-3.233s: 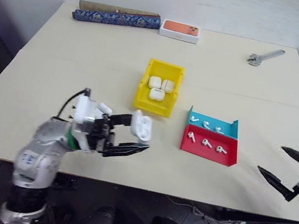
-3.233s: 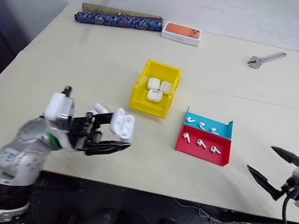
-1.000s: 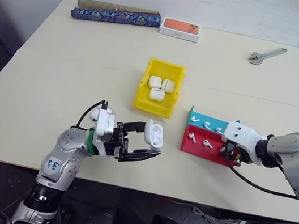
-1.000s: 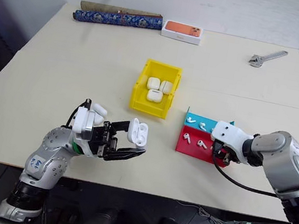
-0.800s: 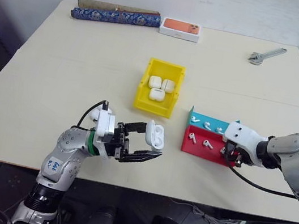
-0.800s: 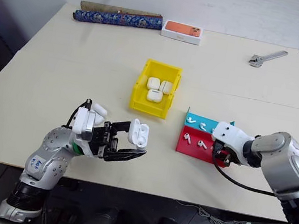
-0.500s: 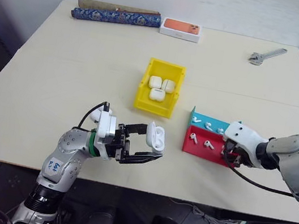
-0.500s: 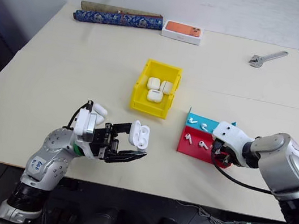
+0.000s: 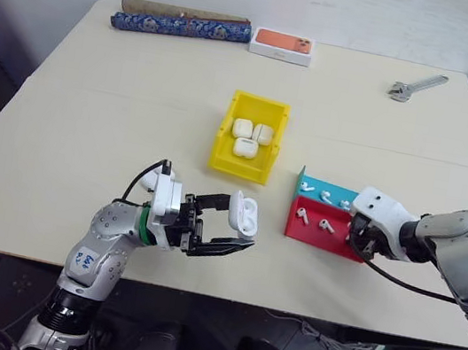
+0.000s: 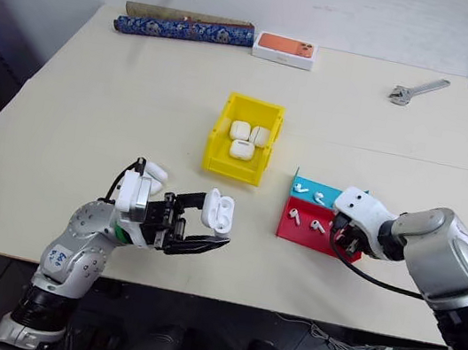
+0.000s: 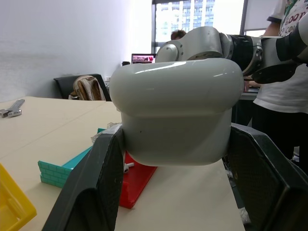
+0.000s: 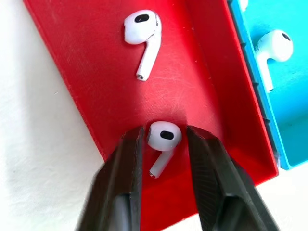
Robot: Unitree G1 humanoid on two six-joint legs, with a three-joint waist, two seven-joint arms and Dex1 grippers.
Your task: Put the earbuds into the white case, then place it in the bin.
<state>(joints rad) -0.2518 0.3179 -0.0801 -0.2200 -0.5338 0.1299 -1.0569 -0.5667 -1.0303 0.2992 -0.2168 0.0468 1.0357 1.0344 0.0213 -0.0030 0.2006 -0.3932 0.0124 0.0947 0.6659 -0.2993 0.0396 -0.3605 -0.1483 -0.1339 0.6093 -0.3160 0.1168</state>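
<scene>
The white case (image 11: 175, 113) is smooth, glossy plastic that catches window light. The earbuds (image 12: 163, 137) are glossy white plastic too. The red tray (image 12: 86, 72) looks like plastic, faintly scuffed, with a dull sheen. The yellow bin (image 9: 224, 151) is bright, smooth plastic. The bench (image 9: 120, 102) is matt and pale. The wrench (image 9: 417, 86) at upper right looks like bare metal. The roll (image 9: 180, 26) at upper left looks like patterned cloth.

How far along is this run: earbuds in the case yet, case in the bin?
Done: three closed cases already lie in the yellow bin. In hand: the left claw holds the white case with its lid open above the table, and the right claw brackets an earbud in the red tray, not yet lifted. Left: load the earbuds, close the case, and place it in the bin.
</scene>
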